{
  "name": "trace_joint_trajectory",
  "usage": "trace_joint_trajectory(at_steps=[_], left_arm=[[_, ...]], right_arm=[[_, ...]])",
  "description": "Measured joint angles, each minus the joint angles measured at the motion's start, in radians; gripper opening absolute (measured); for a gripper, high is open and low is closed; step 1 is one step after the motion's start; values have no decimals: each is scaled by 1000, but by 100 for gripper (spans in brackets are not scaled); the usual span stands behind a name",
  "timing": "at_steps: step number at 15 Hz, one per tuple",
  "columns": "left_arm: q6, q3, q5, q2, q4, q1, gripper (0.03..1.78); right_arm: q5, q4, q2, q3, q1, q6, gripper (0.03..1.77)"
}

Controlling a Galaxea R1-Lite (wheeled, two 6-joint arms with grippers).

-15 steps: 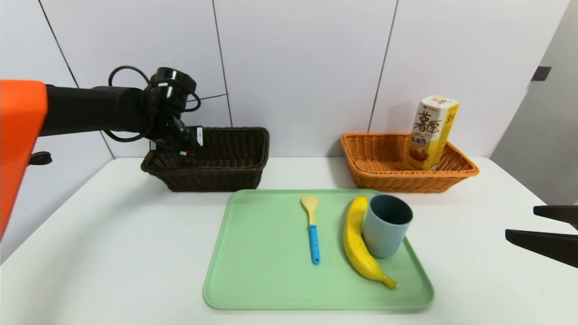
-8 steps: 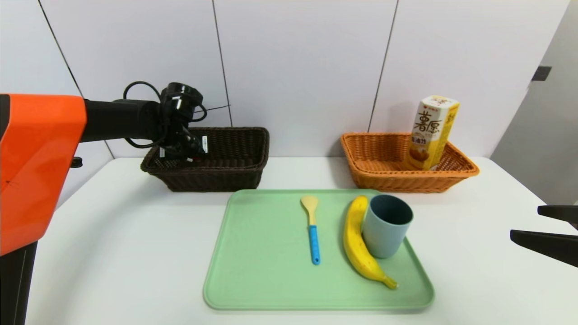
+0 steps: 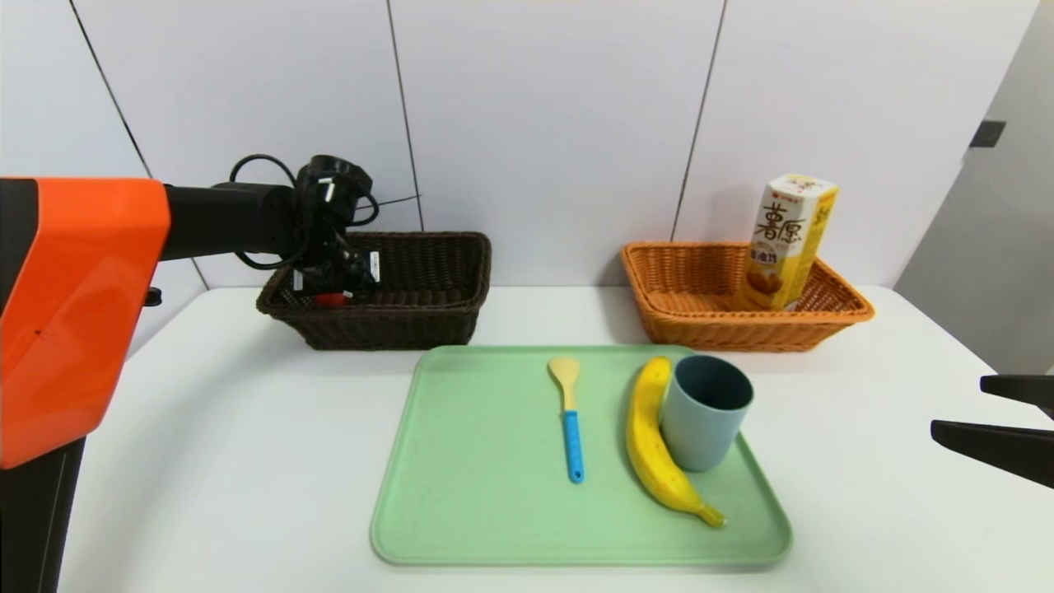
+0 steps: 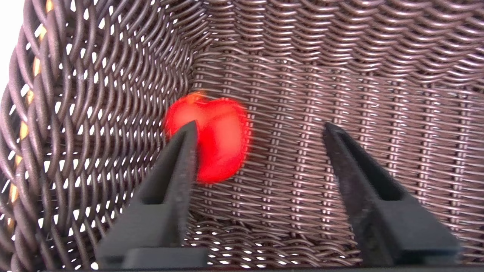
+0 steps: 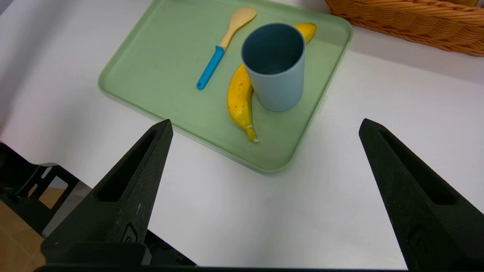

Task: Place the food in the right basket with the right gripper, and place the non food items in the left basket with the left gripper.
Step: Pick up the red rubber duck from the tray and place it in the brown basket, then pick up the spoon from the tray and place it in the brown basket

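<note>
My left gripper [image 3: 333,284] [image 4: 260,124] hangs inside the dark brown left basket [image 3: 412,323] [image 4: 340,75], open. The red duck [image 3: 332,300] [image 4: 219,143] lies blurred on the basket floor by one finger, free of the jaws. On the green tray [image 3: 469,494] lie the blue-handled spoon [image 3: 568,412] [image 5: 223,45] and the banana [image 3: 650,436] [image 5: 239,94], with the grey-blue cup [image 3: 704,412] [image 5: 274,71] upright against the banana. The snack box [image 3: 786,243] leans in the orange right basket [image 3: 725,329]. My right gripper [image 3: 955,405] [image 5: 265,122] is open, parked right of the tray.
The tray [image 5: 151,75] sits mid-table in front of both baskets. The orange basket [image 5: 408,22] stands just beyond the tray's far right corner. The table's front edge runs close under my right gripper. White wall panels rise directly behind the baskets.
My left gripper moved right and down into the dark basket, then opened. The red duck has left the jaws. The right arm has barely shifted.
</note>
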Motion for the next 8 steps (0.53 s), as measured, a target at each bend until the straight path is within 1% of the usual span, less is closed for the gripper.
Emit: trace_joint_trajectory(at_steps=[2, 5, 8], left_arm=[[0, -2, 0, -12, 0, 0, 133], [4, -3, 0, -62, 2, -5, 145], [0, -3, 0, -143, 15, -43, 153]], right_arm=[[0, 0, 0, 0, 0, 2, 170], [-1, 0, -1, -1, 0, 3, 170], [-5, -2, -1, -3, 0, 4, 170]])
